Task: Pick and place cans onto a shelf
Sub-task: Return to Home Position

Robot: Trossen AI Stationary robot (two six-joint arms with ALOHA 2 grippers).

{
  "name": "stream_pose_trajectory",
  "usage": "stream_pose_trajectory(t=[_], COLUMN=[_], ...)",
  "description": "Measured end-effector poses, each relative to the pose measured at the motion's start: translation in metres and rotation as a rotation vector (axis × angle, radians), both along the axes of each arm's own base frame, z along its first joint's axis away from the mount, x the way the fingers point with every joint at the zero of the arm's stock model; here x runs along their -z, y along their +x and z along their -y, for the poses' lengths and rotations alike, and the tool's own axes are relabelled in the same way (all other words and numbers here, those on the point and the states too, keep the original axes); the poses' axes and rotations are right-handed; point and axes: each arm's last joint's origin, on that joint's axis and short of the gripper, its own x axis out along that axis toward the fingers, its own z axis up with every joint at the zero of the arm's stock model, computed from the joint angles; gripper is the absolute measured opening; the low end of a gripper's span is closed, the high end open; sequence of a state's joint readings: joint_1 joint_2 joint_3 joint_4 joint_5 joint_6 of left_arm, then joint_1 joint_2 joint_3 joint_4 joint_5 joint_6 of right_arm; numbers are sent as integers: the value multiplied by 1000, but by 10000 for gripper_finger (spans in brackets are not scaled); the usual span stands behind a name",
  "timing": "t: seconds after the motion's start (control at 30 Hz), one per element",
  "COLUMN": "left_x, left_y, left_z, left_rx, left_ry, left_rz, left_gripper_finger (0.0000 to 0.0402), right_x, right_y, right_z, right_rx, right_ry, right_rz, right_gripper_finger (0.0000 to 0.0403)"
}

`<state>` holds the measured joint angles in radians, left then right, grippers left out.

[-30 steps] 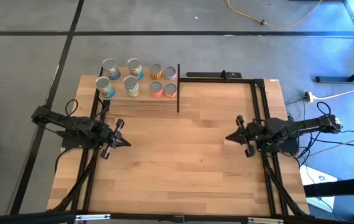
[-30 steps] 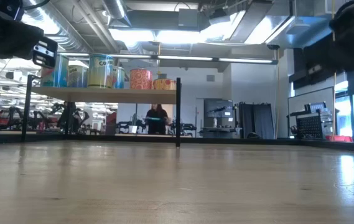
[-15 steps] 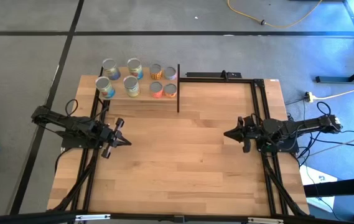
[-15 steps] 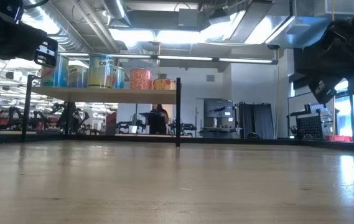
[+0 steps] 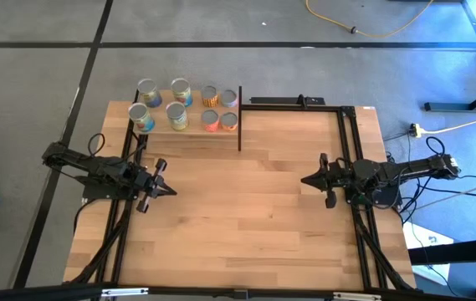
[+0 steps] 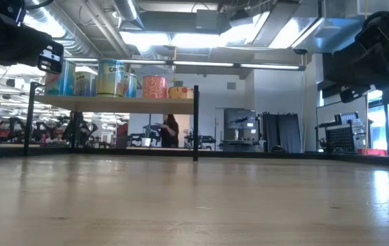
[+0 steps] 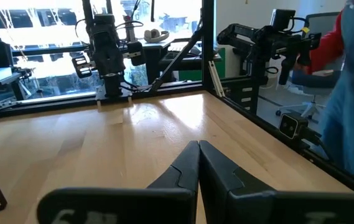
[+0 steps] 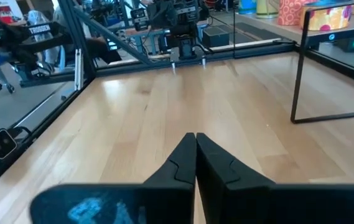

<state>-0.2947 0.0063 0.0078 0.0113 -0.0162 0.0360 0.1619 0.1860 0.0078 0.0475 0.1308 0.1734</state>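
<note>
Cylindrical cans (image 5: 176, 115) on light-wood shelf (image 6: 112, 101), left gripper (image 5: 172, 191), right gripper (image 5: 304, 181), fingers (image 7: 183, 171) together

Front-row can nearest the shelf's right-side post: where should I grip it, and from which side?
Probably come down from above, pinching its side wall front to back. The can stands upright; its neighbour and the black post crowd both sides, but its front is open and a gap shows before the can behind. The right gripper, shut, waits nearest.

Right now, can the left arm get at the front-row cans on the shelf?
Probably yes. The left end effector is shut and empty over the table in front of the shelf; nothing stands between it and the front cans. It would have to open first.
</note>
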Motion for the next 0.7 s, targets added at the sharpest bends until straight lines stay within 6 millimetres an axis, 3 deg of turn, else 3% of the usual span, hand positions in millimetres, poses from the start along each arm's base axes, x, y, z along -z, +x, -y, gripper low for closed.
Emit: stream_pose_trajectory(t=[0.7], left_x=[0], left_y=[0], left_z=[0], left_rx=[0], left_ry=[-1], left_rz=[0], left_gripper_finger=[0], right_x=[0], right_y=[0], right_z=[0], right_rx=[1], right_ry=[2], right_rz=[0], right_gripper_finger=[8])
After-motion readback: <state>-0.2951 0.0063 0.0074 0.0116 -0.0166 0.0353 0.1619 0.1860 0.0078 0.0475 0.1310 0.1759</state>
